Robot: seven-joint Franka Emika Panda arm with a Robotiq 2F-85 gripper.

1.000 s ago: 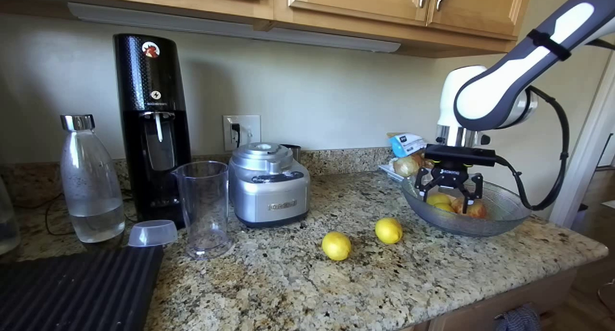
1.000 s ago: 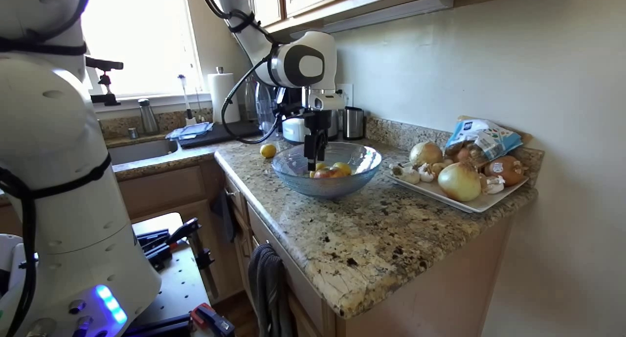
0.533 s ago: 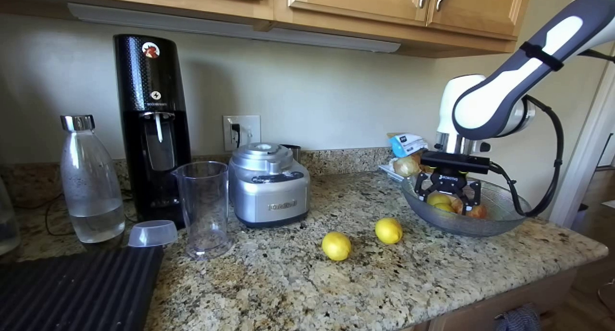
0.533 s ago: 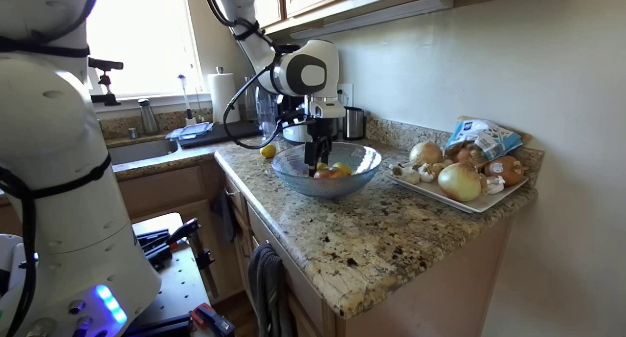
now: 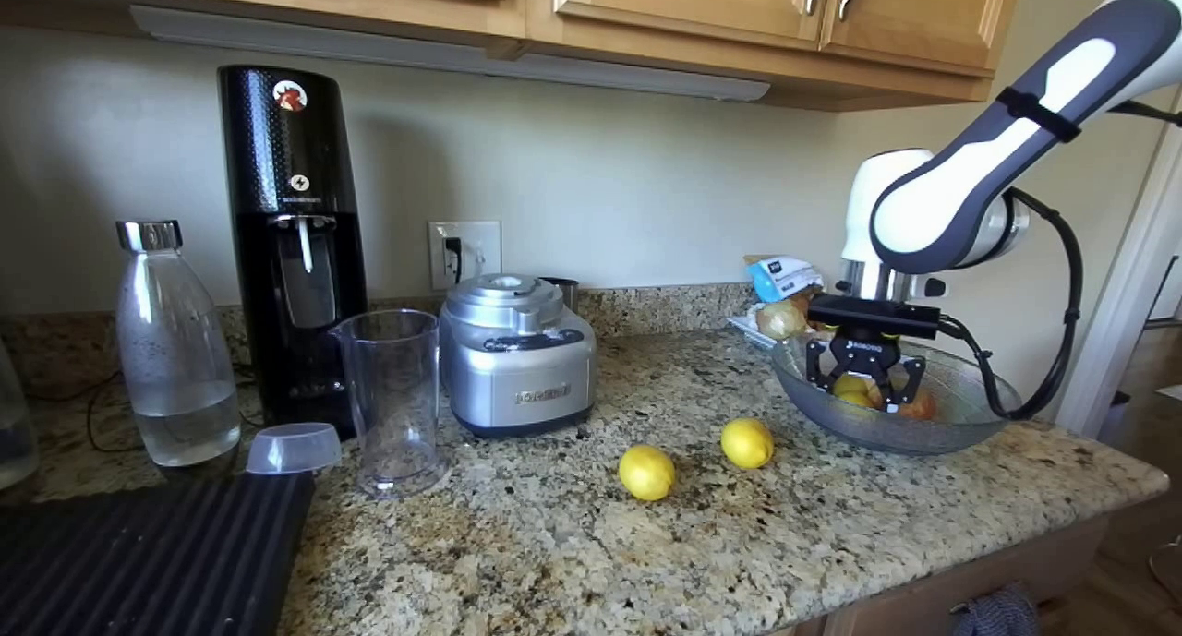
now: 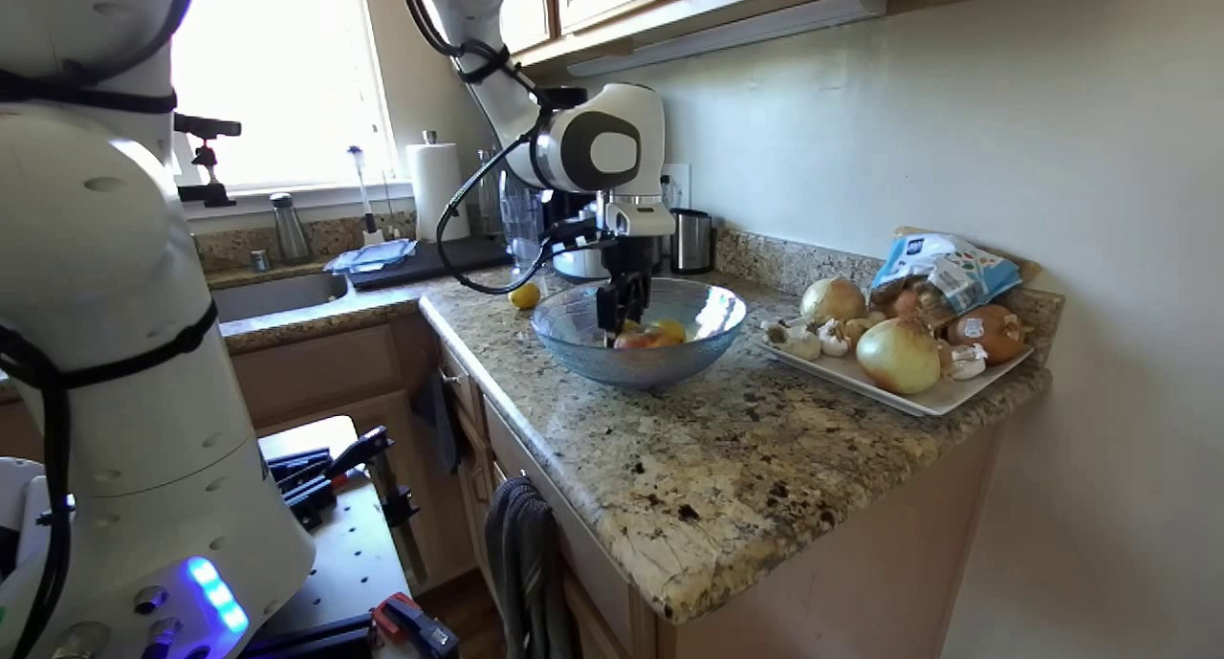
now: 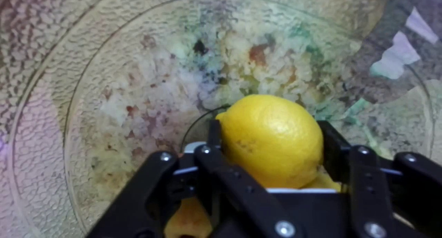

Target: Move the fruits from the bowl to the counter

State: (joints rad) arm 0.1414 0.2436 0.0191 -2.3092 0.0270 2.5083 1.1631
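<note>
My gripper (image 7: 271, 131) reaches down inside the clear glass bowl (image 6: 636, 370), its two fingers pressed against opposite sides of a yellow lemon (image 7: 271, 141). Part of another lemon (image 7: 326, 183) peeks out beneath it in the wrist view. A red-and-yellow apple (image 5: 920, 405) lies beside the gripper in the bowl, mostly covered by the jaws in the wrist view. Two lemons, a nearer one (image 5: 646, 473) and a farther one (image 5: 747, 443), rest on the granite counter (image 5: 517, 553) to the bowl's left in an exterior view. Whether the held lemon is off the bowl's bottom, I cannot tell.
A steel appliance base (image 5: 520, 378) and a tall clear cup (image 5: 392, 414) stand against the wall side, near a black ribbed mat (image 5: 138, 562). Close to the bowl is a white plate (image 6: 942, 396) of onions and garlic. The bowl's rim surrounds the gripper.
The arm has lowered a little further into the bowl. My gripper's fingers, wide apart before, have come together on a lemon. The lemons on the counter have not moved.
</note>
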